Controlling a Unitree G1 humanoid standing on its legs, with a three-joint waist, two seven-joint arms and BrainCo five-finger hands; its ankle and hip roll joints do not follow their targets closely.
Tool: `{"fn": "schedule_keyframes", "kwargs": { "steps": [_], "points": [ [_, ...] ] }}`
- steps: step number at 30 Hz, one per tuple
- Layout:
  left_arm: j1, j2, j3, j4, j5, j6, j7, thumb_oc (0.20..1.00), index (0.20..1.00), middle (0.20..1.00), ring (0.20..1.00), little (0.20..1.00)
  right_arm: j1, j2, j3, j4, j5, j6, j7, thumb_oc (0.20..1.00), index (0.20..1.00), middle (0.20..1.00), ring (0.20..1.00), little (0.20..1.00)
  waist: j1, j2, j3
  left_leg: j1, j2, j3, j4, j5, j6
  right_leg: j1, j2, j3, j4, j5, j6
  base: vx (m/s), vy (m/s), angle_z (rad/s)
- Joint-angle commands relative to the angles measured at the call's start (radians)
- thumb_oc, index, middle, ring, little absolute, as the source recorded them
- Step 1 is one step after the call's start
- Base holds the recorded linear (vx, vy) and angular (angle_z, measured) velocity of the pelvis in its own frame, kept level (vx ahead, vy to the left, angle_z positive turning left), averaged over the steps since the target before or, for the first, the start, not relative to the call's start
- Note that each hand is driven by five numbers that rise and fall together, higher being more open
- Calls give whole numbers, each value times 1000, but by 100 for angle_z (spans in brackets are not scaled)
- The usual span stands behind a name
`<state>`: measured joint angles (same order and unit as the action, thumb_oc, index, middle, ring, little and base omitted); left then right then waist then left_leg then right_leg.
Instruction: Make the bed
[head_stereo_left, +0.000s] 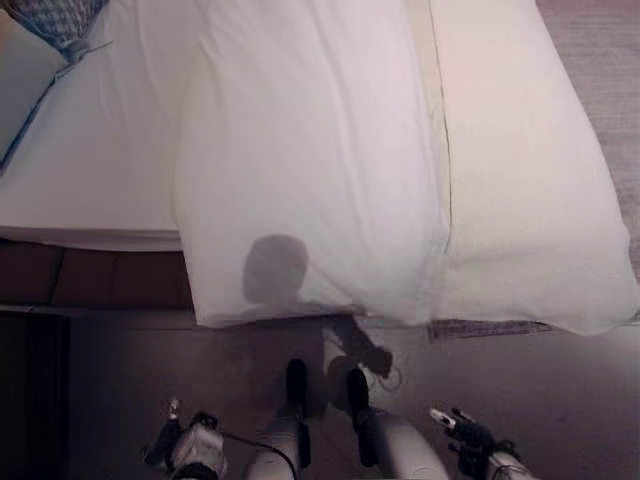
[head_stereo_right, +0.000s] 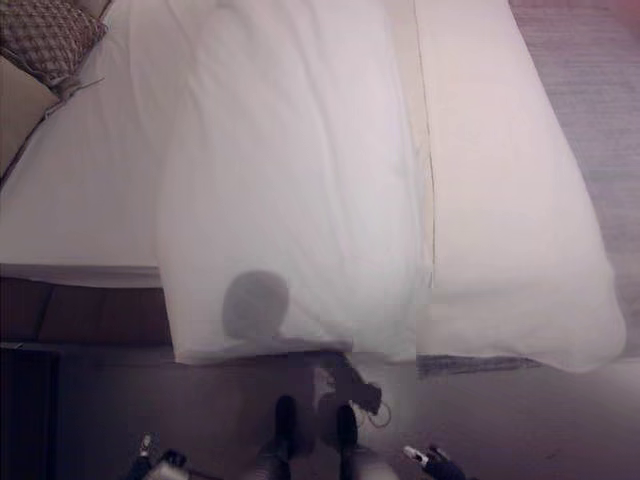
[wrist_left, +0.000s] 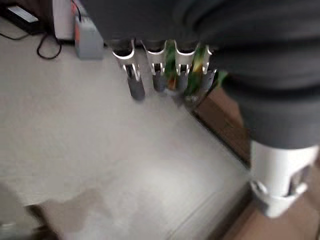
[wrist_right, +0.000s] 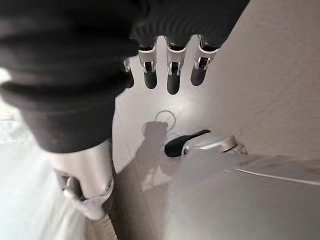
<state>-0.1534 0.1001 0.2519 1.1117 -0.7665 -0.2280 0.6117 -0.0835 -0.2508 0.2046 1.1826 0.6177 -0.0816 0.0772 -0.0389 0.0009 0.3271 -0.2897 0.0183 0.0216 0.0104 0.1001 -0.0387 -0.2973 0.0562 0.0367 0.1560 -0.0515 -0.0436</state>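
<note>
**Bed below me, both hands low and holding nothing**

Left eye view: I look down on the bed (head_stereo_left: 90, 190); a white duvet (head_stereo_left: 310, 170) lies across it, its near edge hanging over the bed's side toward the floor (head_stereo_left: 150, 370); beside it, to my right, a second white layer (head_stereo_left: 530, 190) with a dark seam between the two also hangs over the edge; a patterned cushion (head_stereo_left: 55, 22) sits at the far left corner of the mattress, with a pale pillow (head_stereo_left: 20, 85) just beside it; the dark bed base (head_stereo_left: 90, 278) shows under the mattress on the left; my left hand (head_stereo_left: 185, 440) is low at the bottom left, well apart from the bedding; my right hand (head_stereo_left: 465, 430) is low at the bottom right, likewise apart from it.

Right eye view: same scene; the duvet's hanging edge ends just above the floor.

Left wrist view: the left hand's fingers (wrist_left: 135, 75) hang straight in a row, slightly apart, over pale floor; nothing between them.

Right wrist view: the right hand's fingers (wrist_right: 172, 70) hang straight and relaxed, side by side, over the floor; nothing held.
</note>
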Motion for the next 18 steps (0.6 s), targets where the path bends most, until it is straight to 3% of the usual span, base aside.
{"fn": "schedule_keyframes", "kwargs": {
  "steps": [1, 4, 5, 8, 9, 12, 18],
  "points": [
    [47, 2, -73, -60, 68, 14, -128, 1000, 1000, 1000, 1000, 1000, 56, -3, 9, -24, -39, 2, 12, 1000, 1000, 1000, 1000, 1000, -6, -16, -41, -19, -50, -1, 47, -67, 9, -16, -95, 24, -90, 100, 149, 19, -32, 2],
    [98, 11, -178, -123, 152, 37, -237, 1000, 1000, 1000, 1000, 1000, 68, -6, 3, -38, -39, -13, 21, 1000, 1000, 1000, 1000, 1000, -6, -9, -45, -12, -52, -10, 37, -62, 8, -7, -96, 16, -95, 100, 149, 15, -29, 5],
    [129, 38, -264, -183, 274, 54, -300, 1000, 1000, 1000, 1000, 1000, 78, -13, 15, -77, -62, -30, 31, 1000, 1000, 1000, 1000, 1000, -9, -7, -47, -10, -52, -15, 35, -61, 8, -5, -95, 14, -96, 99, 150, 0, 0, 0],
    [154, 74, -319, -236, 342, 45, -363, 1000, 1000, 1000, 1000, 1000, 90, -27, 20, -140, -64, -57, 35, 1000, 1000, 1000, 1000, 1000, -11, -4, -49, -6, -52, -17, 30, -61, 7, -2, -94, 14, -98, 98, 150, 11, -13, 8],
    [165, 99, -352, -270, 365, 38, -435, 1000, 1000, 1000, 1000, 1000, 97, -35, 17, -185, -56, -73, 35, 1000, 1000, 1000, 1000, 1000, -14, -3, -51, -4, -51, -16, 27, -61, 7, -1, -94, 14, -99, 98, 152, 17, -5, 6],
    [174, 172, -462, -384, 322, -3, -647, 1000, 1000, 1000, 1000, 1000, 96, -73, 35, -350, -29, -120, 56, 1000, 1000, 1000, 1000, 1000, -20, -2, -62, 0, -49, -17, 16, -60, 5, -2, -92, 13, -101, 95, 155, 0, 0, 0],
    [70, 229, -593, -541, 220, -8, -812, 1000, 1000, 1000, 1000, 1000, -7, -145, 143, -593, -5, -138, 139, 1000, 1000, 1000, 1000, 1000, -27, -6, -60, -31, -48, -18, 33, -62, 4, -42, -78, 16, -70, 84, 147, -16, -8, 0]
  ]
}}
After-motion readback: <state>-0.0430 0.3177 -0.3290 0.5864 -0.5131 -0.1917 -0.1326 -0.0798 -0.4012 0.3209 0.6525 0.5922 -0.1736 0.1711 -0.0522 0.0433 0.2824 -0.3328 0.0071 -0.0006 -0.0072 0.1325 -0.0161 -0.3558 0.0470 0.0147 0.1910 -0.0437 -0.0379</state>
